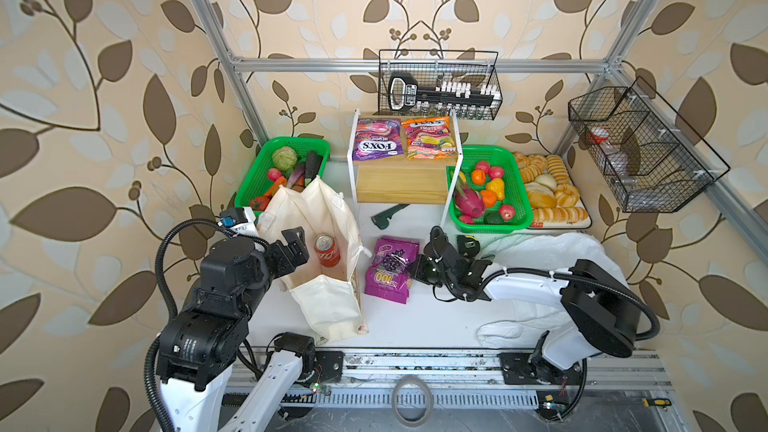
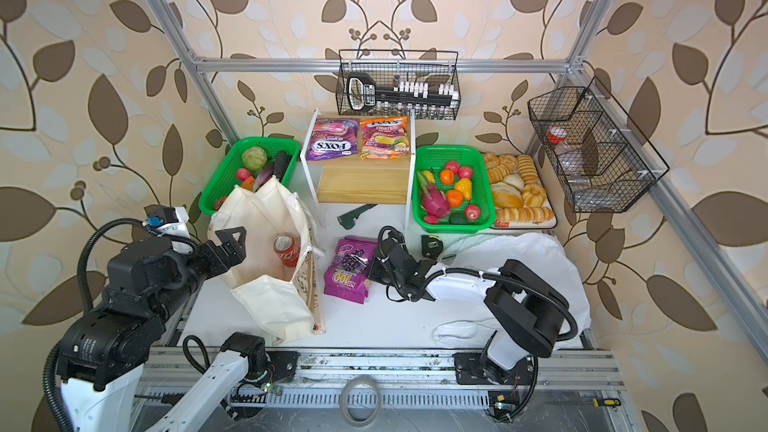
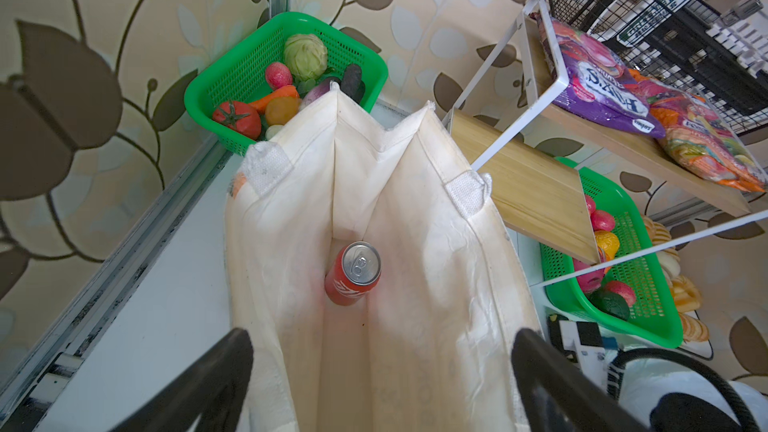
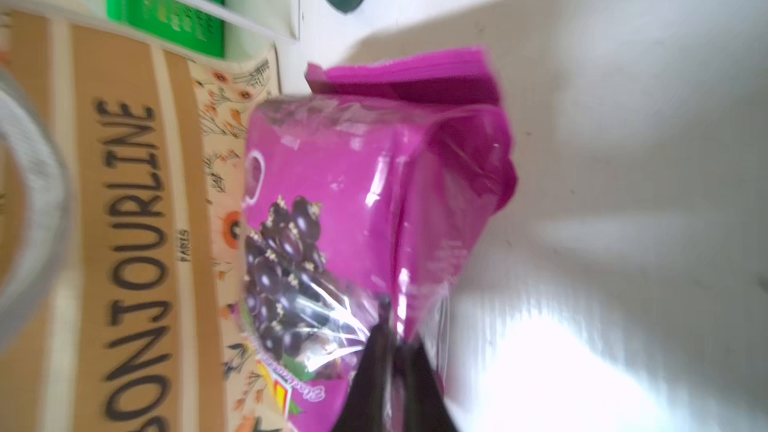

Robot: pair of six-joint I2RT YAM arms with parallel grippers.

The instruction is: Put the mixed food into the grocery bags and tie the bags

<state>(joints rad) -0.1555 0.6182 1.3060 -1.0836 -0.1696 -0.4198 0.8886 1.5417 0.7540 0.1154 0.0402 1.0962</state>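
The cream canvas tote (image 1: 328, 309) stands open on the white table, floral print and dark lettering on its side (image 4: 124, 222). A red soda can (image 1: 327, 250) stands upright inside it (image 3: 353, 274). My left gripper (image 1: 296, 246) hangs open at the tote's left rim, above its mouth (image 3: 384, 388), holding nothing. Right of the tote lies the purple grape sweets packet (image 1: 388, 270). My right gripper (image 1: 412, 270) is shut on that packet's right edge (image 4: 392, 351). The white plastic carrier (image 1: 536, 251) lies crumpled under and behind the right arm.
A green basket (image 1: 490, 228) at the back right holds toy fruit, among them a pink dragon fruit (image 1: 469, 201). A second green basket (image 1: 291, 141) holds vegetables behind the tote. A wooden shelf carries two Fox's packets (image 1: 428, 137). A bread tray (image 1: 552, 193) and a tape measure (image 1: 468, 246) lie nearby.
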